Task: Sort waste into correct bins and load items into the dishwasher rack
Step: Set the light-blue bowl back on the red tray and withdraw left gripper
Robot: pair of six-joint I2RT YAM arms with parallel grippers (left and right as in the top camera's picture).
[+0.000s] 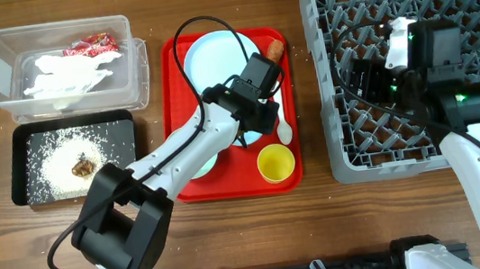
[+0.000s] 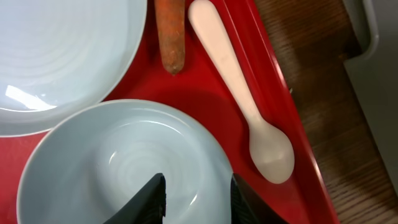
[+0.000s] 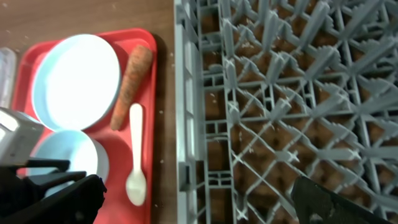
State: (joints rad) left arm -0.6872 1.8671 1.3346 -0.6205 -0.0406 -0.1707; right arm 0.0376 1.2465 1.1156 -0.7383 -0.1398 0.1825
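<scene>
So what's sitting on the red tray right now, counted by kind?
plate: 1
bowl: 2
cup: 1
spoon: 1
carrot: 1
Total on the red tray: 6

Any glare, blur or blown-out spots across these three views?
Overhead: even light, sharp, though the napkin in the clear tub washes out. Left wrist: small glare streak on the plate; the fingers at the bottom edge are dark and soft. Right wrist: the plate's centre is blown white; near rack pegs look slightly soft.
</scene>
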